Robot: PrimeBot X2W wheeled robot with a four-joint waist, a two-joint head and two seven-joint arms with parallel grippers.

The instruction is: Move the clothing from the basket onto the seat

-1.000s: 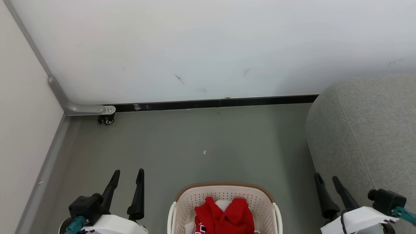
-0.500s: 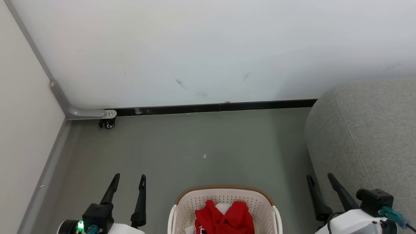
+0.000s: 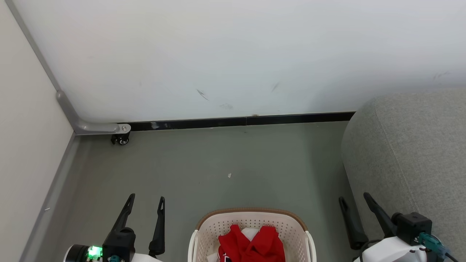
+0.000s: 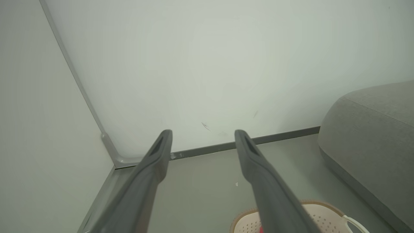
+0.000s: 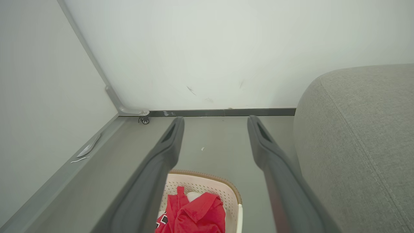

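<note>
Red clothing point(image 3: 251, 245) with a bit of white showing lies heaped in the cream perforated basket point(image 3: 251, 217), which stands on the floor at the bottom centre of the head view; its brown rim curves along the far side. The clothing point(image 5: 194, 215) and basket point(image 5: 210, 181) also show low in the right wrist view. The grey sofa seat point(image 3: 411, 149) rises at the right. My left gripper point(image 3: 146, 198) hangs open to the left of the basket, and my right gripper point(image 3: 354, 198) hangs open to its right, beside the seat. Both are empty and above the floor.
A white wall point(image 3: 233, 58) closes the far side, with a dark baseboard point(image 3: 240, 120). A beige panel point(image 3: 25, 145) on the left stands on a grey foot with a small caster point(image 3: 120, 139). Grey floor point(image 3: 225, 163) lies between basket and wall.
The head view has shifted a little, so the scene sits lower in the picture. Both grippers have drawn slightly closer together, the left one shifting rightward and the right one leftward. Both stay open.
</note>
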